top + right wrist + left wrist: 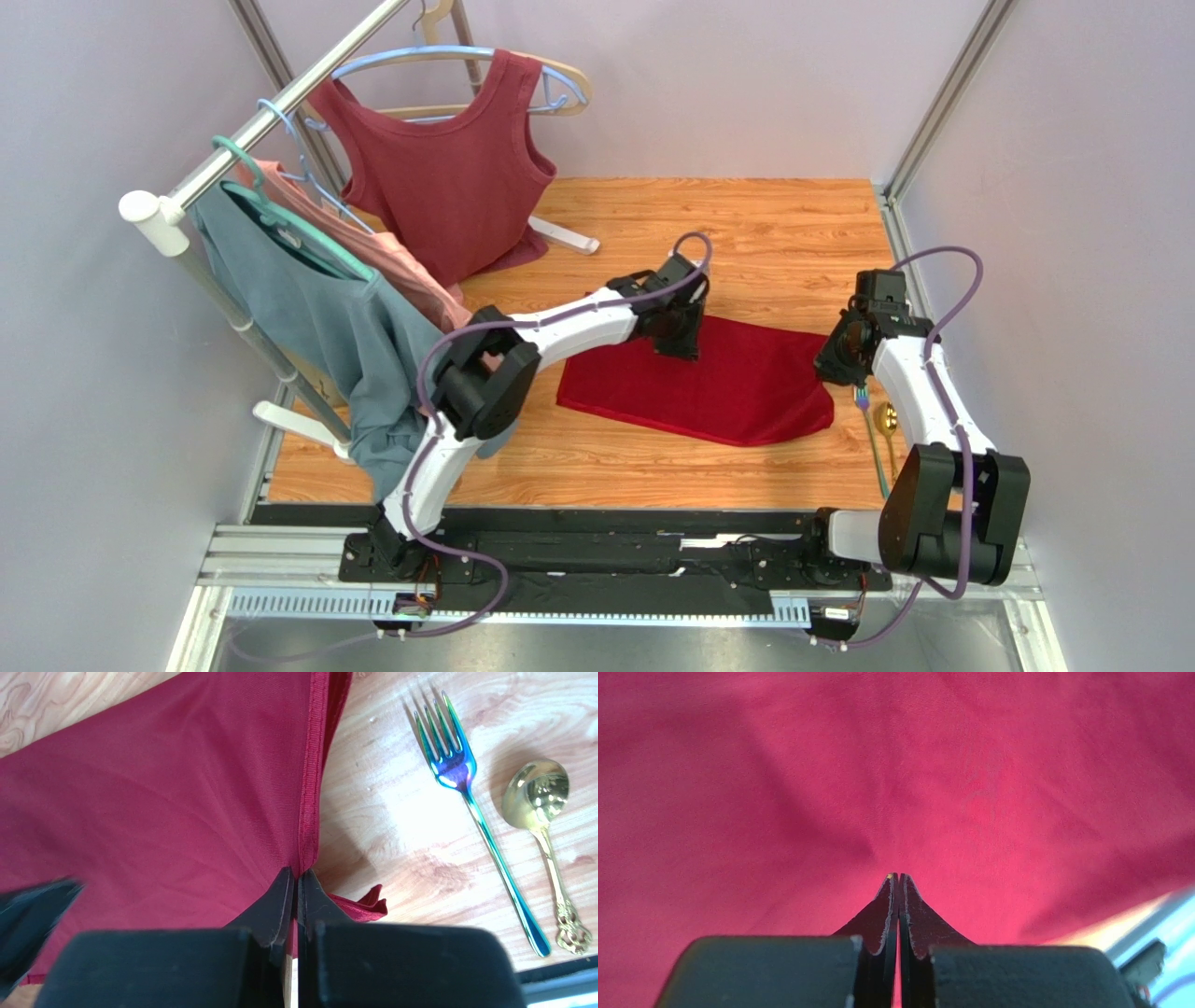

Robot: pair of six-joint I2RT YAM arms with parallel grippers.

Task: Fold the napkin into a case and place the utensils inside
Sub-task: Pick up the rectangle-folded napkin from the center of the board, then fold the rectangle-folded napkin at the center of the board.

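The napkin (701,385) lay a little right of the worktop's (765,231) middle. My left gripper (898,876) was clenched on the cloth near its middle, creases running in to the meeting tips, and my right gripper (295,873) was pinched tight on its hemmed right edge. Just right of that hem, clear of the cloth and close to the worktop's right edge, a blue-sheened fork (463,791) and a gold spoon (537,794) lay side by side, 2 in all, while a maroon top (449,168) hung from a rack (267,119) over the far left corner.
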